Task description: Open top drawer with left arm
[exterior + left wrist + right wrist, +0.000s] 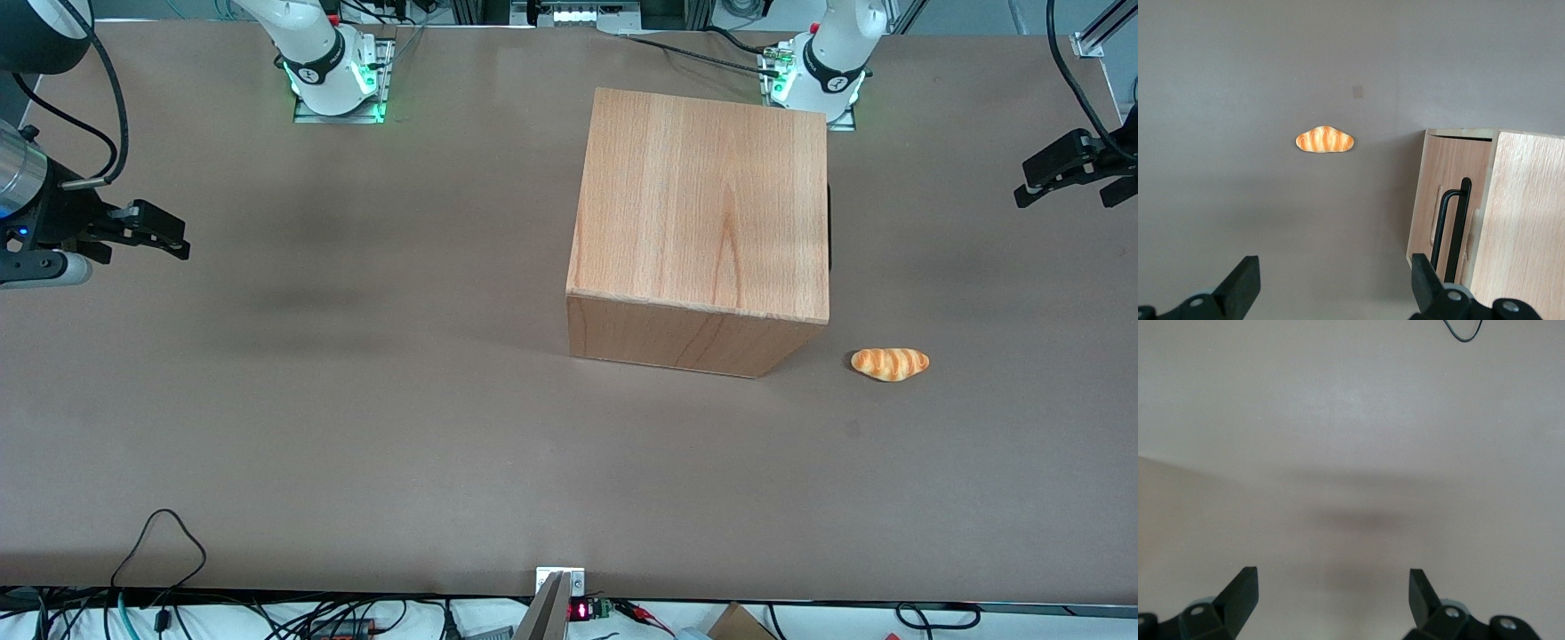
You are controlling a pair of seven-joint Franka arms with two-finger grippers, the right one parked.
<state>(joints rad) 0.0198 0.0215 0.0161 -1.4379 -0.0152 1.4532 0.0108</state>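
- Our gripper hangs wide open and empty, well apart from the cabinet toward the working arm's end.
- The top drawer looks shut; its handle is slim, so we may miss it.
- A low approach could knock the bread roll.

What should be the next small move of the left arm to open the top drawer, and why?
Probably bring the gripper toward the cabinet's front and line it up with the black bar handle. Its fingers are open and hold nothing, it hangs apart from the cabinet at the working arm's end, and the top drawer appears shut.
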